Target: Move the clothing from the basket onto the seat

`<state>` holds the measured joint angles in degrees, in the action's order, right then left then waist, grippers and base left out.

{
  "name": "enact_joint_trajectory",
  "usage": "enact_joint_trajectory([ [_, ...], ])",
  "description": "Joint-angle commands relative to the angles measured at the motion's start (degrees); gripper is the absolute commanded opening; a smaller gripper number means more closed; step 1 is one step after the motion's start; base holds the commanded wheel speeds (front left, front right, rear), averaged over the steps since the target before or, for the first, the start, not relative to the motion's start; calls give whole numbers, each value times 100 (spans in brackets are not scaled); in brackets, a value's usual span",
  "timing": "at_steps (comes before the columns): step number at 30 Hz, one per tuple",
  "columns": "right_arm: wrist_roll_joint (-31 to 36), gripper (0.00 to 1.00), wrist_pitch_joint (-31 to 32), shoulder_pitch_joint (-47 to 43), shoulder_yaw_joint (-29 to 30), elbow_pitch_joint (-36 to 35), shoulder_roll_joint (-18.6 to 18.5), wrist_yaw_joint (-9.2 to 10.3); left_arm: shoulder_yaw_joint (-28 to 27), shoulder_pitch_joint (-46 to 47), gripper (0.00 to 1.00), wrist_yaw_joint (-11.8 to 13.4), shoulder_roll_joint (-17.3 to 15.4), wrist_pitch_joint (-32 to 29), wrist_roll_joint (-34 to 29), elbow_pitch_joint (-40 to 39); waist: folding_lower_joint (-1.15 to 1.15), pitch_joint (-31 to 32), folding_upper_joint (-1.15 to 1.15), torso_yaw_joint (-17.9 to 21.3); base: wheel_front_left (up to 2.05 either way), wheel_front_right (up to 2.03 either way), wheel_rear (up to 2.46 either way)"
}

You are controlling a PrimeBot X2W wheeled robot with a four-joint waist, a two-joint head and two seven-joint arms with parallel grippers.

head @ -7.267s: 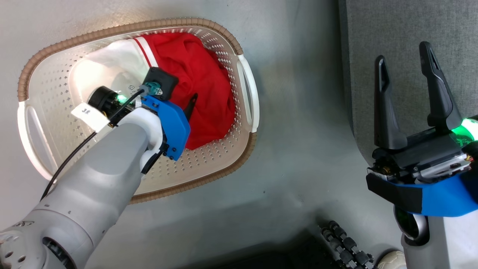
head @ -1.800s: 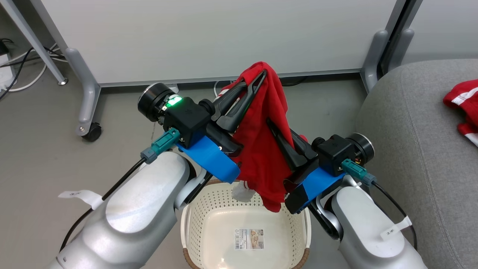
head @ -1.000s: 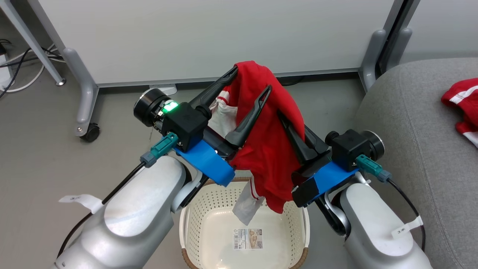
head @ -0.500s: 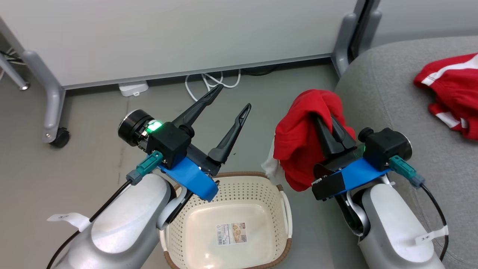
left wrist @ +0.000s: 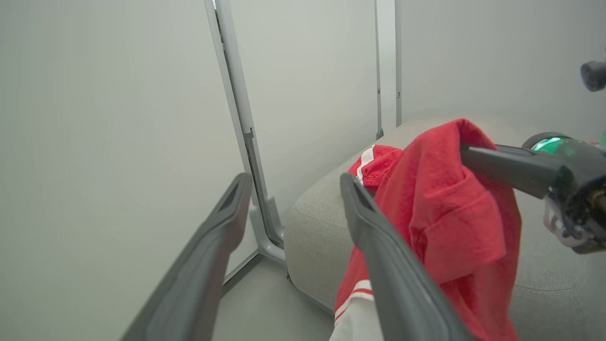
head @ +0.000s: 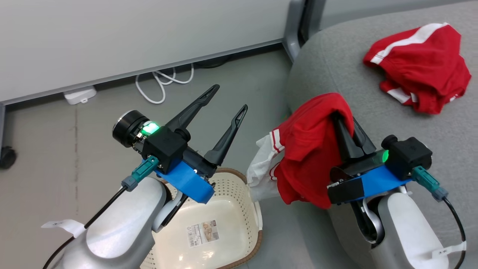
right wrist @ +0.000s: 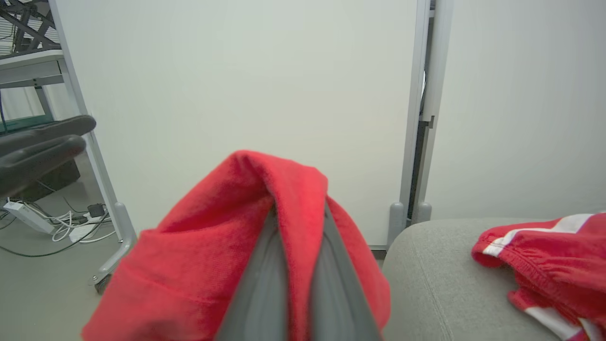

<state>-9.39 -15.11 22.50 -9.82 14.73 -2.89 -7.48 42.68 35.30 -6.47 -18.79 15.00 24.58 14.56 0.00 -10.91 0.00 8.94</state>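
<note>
Head view: R tool (head: 343, 125) clenched on soft red white-striped garment (head: 306, 149) at edge of light grey fabric sofa seat (head: 336, 71); L tool (head: 230, 97) released, 9 o'clock; 2nd red garment (head: 418, 67) on seat, 1 o'clock.

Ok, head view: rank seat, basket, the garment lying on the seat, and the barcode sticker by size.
1. seat
2. basket and lying garment: alike, basket partly hidden
3. barcode sticker

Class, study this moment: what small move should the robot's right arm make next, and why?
Probably carry the right tool a little further over the light grey upholstered sofa seat before any release. It is shut on the red white-striped fabric garment, which hangs at the seat's edge, its white panel dangling off the seat. The left tool stands open, empty.
</note>
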Motion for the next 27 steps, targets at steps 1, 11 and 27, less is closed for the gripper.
enact_joint_trajectory([
  [1,18,0,-5,-93,51,-76,1,-3,-4,-56,100,-13,-15,26,-20,-5,0,-78,0,176,0,0,0],
  [11,-8,0,-5,-439,360,-353,1,-3,121,-9,100,-60,0,27,-50,54,0,-221,0,616,0,0,0],
  [27,-45,0,-6,-340,628,-628,1,-3,202,121,100,-72,-18,27,-100,16,0,-462,0,930,0,0,0],
])
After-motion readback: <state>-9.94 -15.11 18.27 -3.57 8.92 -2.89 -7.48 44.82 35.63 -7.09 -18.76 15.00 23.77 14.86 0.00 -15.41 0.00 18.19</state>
